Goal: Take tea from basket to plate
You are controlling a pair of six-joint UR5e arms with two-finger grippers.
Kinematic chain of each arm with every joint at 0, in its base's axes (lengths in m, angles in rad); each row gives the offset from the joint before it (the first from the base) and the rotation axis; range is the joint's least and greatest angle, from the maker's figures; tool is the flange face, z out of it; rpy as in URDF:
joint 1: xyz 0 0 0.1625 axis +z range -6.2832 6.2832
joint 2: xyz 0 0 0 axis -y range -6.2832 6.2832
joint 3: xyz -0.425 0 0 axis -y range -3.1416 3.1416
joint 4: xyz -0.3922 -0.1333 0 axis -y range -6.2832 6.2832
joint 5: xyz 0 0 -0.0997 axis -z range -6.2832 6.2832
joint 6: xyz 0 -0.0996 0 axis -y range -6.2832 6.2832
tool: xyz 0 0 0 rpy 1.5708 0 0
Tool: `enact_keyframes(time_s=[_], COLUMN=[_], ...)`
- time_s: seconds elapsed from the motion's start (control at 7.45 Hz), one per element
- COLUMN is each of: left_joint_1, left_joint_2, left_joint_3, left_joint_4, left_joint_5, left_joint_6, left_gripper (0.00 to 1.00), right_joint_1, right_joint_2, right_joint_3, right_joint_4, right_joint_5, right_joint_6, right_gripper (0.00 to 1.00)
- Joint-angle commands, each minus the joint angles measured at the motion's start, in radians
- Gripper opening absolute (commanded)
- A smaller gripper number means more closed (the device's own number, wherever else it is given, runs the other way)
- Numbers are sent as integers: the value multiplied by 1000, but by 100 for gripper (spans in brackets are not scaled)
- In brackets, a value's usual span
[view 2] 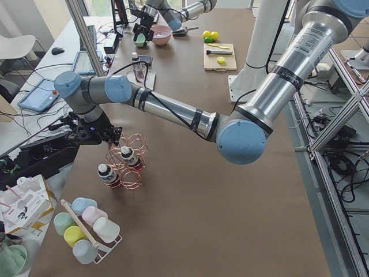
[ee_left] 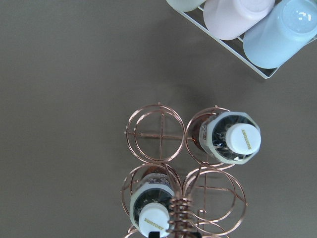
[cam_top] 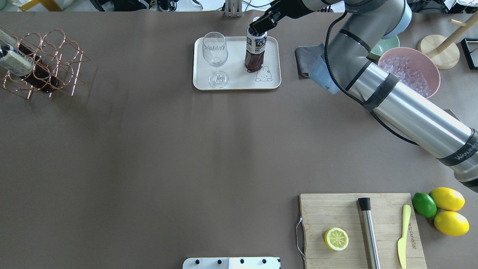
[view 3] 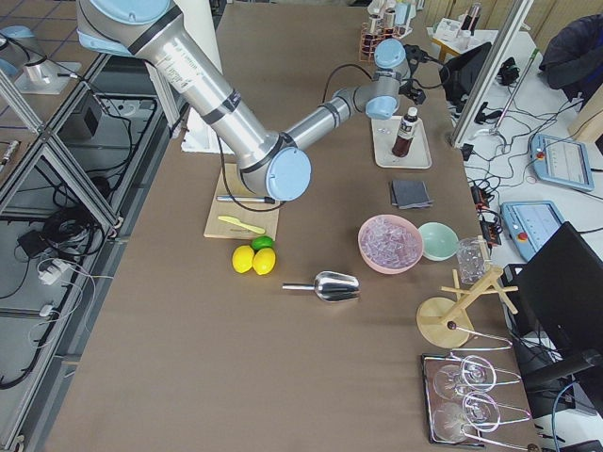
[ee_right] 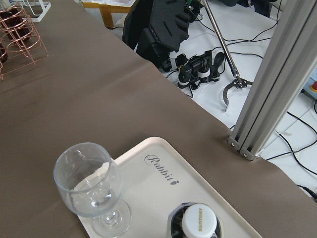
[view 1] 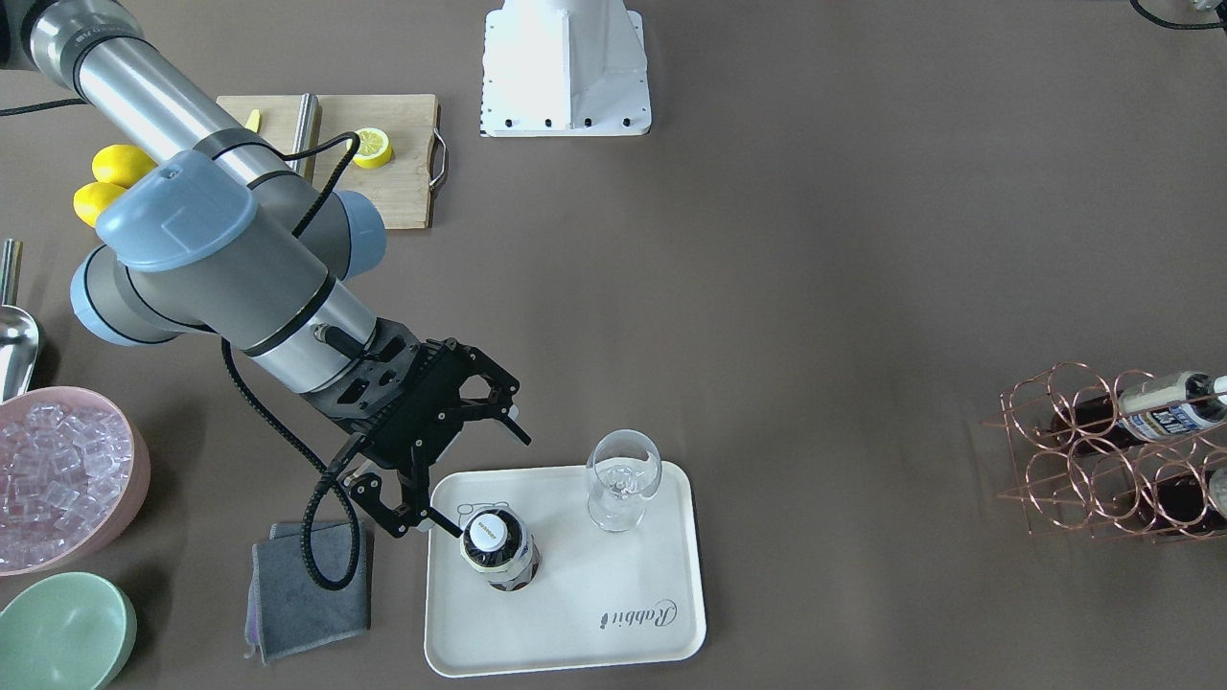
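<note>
One tea bottle [view 1: 498, 551] with a white cap stands upright on the cream plate [view 1: 594, 613], near its rabbit drawing. My right gripper [view 1: 484, 479] hovers open just above and beside the cap, fingers spread and holding nothing. In the overhead view it covers the top of that bottle [cam_top: 255, 52]. The copper wire basket [view 1: 1074, 450] sits far off at the table's other end. From the left wrist, two more tea bottles [ee_left: 233, 139] show in the basket's rings [ee_left: 158, 134]. My left gripper [view 2: 95, 134] hangs over the basket; I cannot tell its state.
A stemmed glass [view 1: 623, 474] stands on the plate beside the bottle. A grey cloth [view 1: 307, 589], a pink bowl of ice [view 1: 57, 470] and a mint bowl [view 1: 62, 632] lie near the right arm. A cutting board [view 1: 383, 153] with a lemon half sits near the base.
</note>
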Motion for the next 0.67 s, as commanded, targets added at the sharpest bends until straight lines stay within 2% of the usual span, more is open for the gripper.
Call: enact_keyframes(time_s=[0.0, 0.27, 0.54], left_joint_1=[10, 10, 11], left_joint_2=[1, 11, 11], left_joint_3=[-28, -57, -100], left_joint_4=[-9, -9, 6], left_joint_5=[50, 49, 49], left_joint_6=[-2, -3, -5], left_gripper=[98, 99, 99], right_joint_1=[72, 125, 185], right_joint_2=[-94, -183, -374], right_joint_3=[182, 339, 460], right_joint_4=[-152, -332, -373], right_joint_5=[87, 107, 125], right_joint_6=[-12, -38, -53], right_gripper=[100, 100, 100])
